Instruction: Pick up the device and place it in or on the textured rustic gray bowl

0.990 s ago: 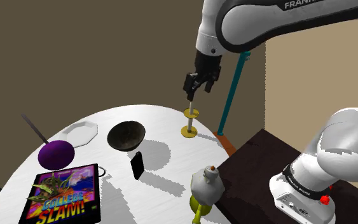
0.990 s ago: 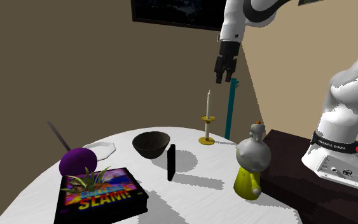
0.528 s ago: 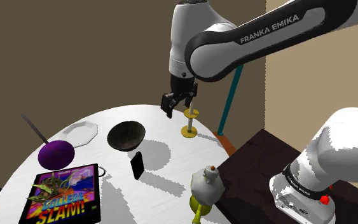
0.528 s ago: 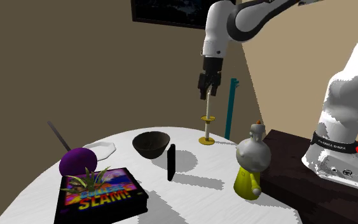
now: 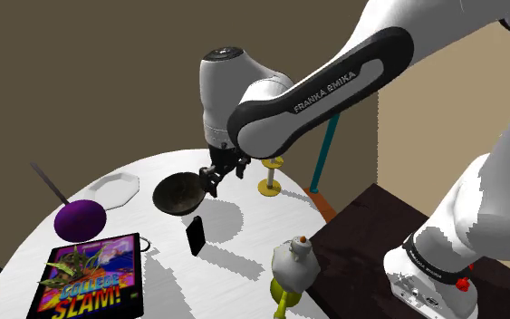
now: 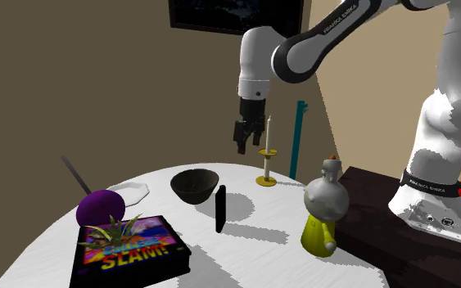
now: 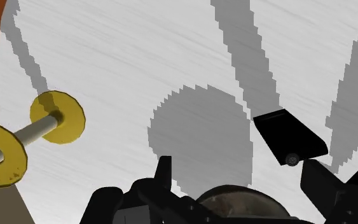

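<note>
The device is a slim black slab [image 5: 195, 235] standing on edge on the white round table [image 5: 235, 272], just in front of the bowl; it also shows in the second exterior view [image 6: 220, 208] and the wrist view [image 7: 290, 138]. The dark, rough-textured bowl [image 5: 179, 192] [image 6: 196, 185] [image 7: 234, 203] sits behind it. My gripper [image 5: 213, 180] [image 6: 241, 141] [image 7: 244, 181] hangs open above the bowl's rim on the candle side, with nothing between its fingers. It is above and behind the device, apart from it.
A yellow candle holder with a white candle [image 5: 272, 172] [image 6: 267, 164] [image 7: 50, 118] stands close beside the gripper. A white plate [image 5: 117, 188], a purple ball with a stick [image 5: 81, 218], a game box [image 5: 90, 275] and a yellow-and-white bottle [image 5: 293, 272] share the table. A teal pole [image 5: 327, 136] rises behind.
The gripper has come down and moved to the shoulder view's left, from high above the candle to low over the bowl's rim. The device and bowl have not moved.
</note>
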Controlling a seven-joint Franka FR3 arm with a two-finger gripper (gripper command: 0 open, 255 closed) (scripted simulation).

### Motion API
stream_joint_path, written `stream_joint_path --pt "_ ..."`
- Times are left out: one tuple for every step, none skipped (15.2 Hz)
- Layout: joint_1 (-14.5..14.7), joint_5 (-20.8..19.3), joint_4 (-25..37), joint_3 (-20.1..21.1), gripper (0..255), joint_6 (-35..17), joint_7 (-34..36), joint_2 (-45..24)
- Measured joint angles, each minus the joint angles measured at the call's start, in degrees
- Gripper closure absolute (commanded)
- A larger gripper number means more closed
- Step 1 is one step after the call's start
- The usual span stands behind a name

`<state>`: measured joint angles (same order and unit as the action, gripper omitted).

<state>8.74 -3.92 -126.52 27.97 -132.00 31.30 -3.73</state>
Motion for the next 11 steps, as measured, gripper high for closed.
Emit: stream_joint_path --pt "0.56 -1.68 1.26 0.19 0 -0.50 1.47 -2.32" --pt "1.29 -3.53 2.46 0.26 0 -1.25 3.10 -4.84" --pt "2.21 -5.42 4.28 0.22 0 -1.47 4.77 -7.53" --pt "2.98 -6.83 5.75 0.10 0 -1.47 5.86 -9.54" --pt "4.04 -8.35 7.30 -0.06 0 -1.56 7.26 -11.72" --pt "5.08 -9.86 8.35 -0.34 0 -2.11 8.59 -13.88" --pt "6.17 -11.26 10.27 -0.70 0 -1.96 9.66 -16.21" --pt "7.14 -12.37 11.67 -1.01 0 -1.95 10.54 -18.08" --pt "8.44 -13.50 13.48 -1.31 0 -1.71 11.67 -20.12" --pt "9.52 -14.59 15.34 -1.74 0 -1.57 12.41 -22.26" --pt "10.42 -15.46 16.91 -2.16 0 -1.46 12.99 -24.08"
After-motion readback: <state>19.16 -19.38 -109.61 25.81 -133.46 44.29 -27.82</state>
